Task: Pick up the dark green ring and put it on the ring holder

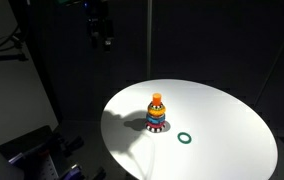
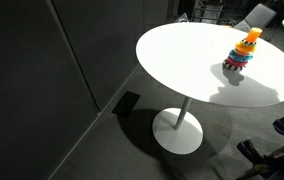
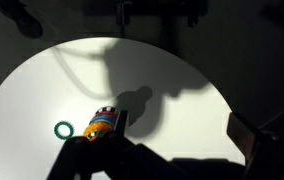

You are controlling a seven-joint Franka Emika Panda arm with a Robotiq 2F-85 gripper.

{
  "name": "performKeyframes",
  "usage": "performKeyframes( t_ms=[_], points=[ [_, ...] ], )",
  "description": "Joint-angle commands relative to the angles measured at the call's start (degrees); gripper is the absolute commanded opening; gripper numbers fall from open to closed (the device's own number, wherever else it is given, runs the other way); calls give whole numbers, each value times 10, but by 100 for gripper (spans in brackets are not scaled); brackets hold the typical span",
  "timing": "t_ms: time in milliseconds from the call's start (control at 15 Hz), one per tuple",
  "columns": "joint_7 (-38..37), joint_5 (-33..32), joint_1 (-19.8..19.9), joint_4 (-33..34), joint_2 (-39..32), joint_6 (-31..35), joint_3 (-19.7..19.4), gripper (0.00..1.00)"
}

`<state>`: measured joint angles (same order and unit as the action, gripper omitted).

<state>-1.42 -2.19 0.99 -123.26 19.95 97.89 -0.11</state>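
Note:
The dark green ring (image 1: 185,138) lies flat on the round white table (image 1: 232,150), just beside the ring holder (image 1: 157,112), a cone of rainbow rings with an orange knob. In the wrist view the ring (image 3: 63,129) sits next to the holder (image 3: 100,124), which a dark finger partly hides. The holder also shows in an exterior view (image 2: 245,52); the ring shows there too. My gripper (image 1: 103,38) hangs high above the table. Its fingers (image 3: 182,135) are wide apart and empty.
The table stands on a white pedestal base (image 2: 178,130) on a grey floor. Dark curtains surround it. A dark flat plate (image 2: 127,102) lies on the floor by the wall. Equipment (image 1: 32,150) sits low beside the table, and a chair (image 2: 254,15) stands behind it.

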Motion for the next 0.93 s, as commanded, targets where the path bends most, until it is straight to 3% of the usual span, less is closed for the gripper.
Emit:
performKeyframes(
  t_ms=[0, 867],
  points=[
    [-3, -6, 8, 8, -19, 5, -9, 100],
    [-22, -26, 78, 42, -132, 58, -75, 100]
  ],
)
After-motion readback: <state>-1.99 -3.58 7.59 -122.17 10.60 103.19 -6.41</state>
